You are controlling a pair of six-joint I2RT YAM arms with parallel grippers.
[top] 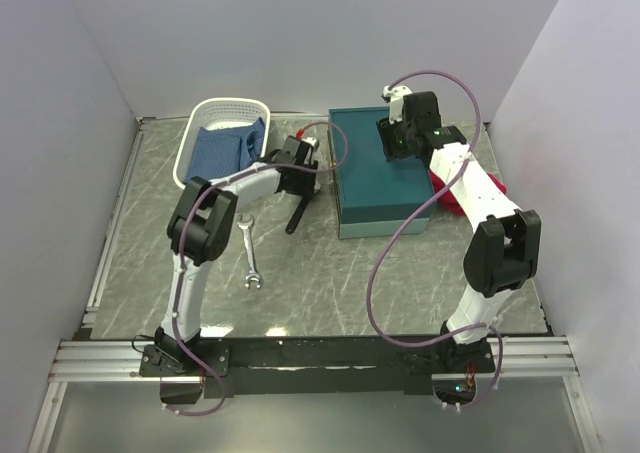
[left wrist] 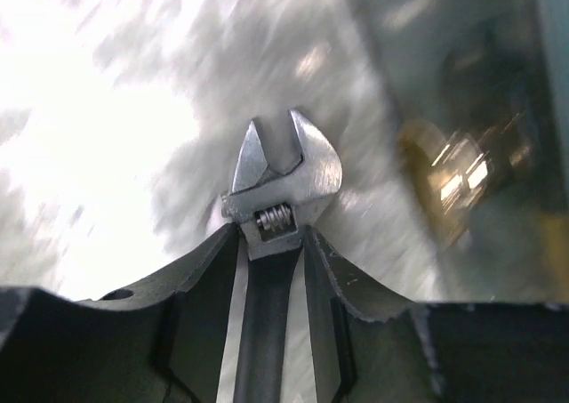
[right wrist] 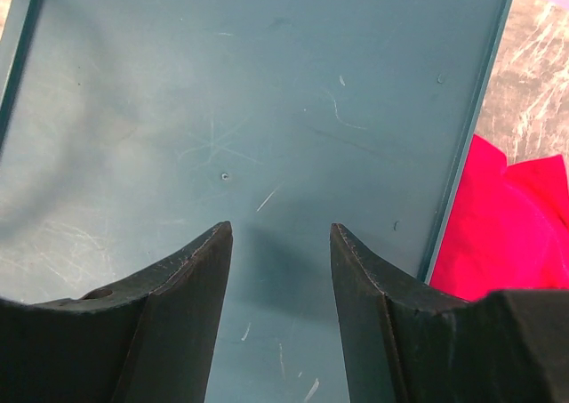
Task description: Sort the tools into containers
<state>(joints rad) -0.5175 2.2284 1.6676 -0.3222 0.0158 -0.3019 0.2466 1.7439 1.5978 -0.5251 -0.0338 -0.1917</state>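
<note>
My left gripper (top: 297,176) is part open around the dark handle of an adjustable wrench (top: 294,216), just left of the teal box (top: 385,188). In the left wrist view the gripper (left wrist: 271,231) has a finger on either side of the handle, and the wrench's silver head (left wrist: 284,176) sticks out past the tips. A silver open-ended spanner (top: 250,253) lies on the table to the left. My right gripper (top: 396,141) is open and empty over the box's closed lid (right wrist: 267,109); its fingers (right wrist: 280,229) stand apart. Other tools are out of view.
A white basket (top: 205,113) holding a blue cloth (top: 222,145) stands at the back left. A red cloth (top: 447,201) lies against the box's right side and shows in the right wrist view (right wrist: 507,216). A blurred yellowish shape (left wrist: 453,172) sits by the box.
</note>
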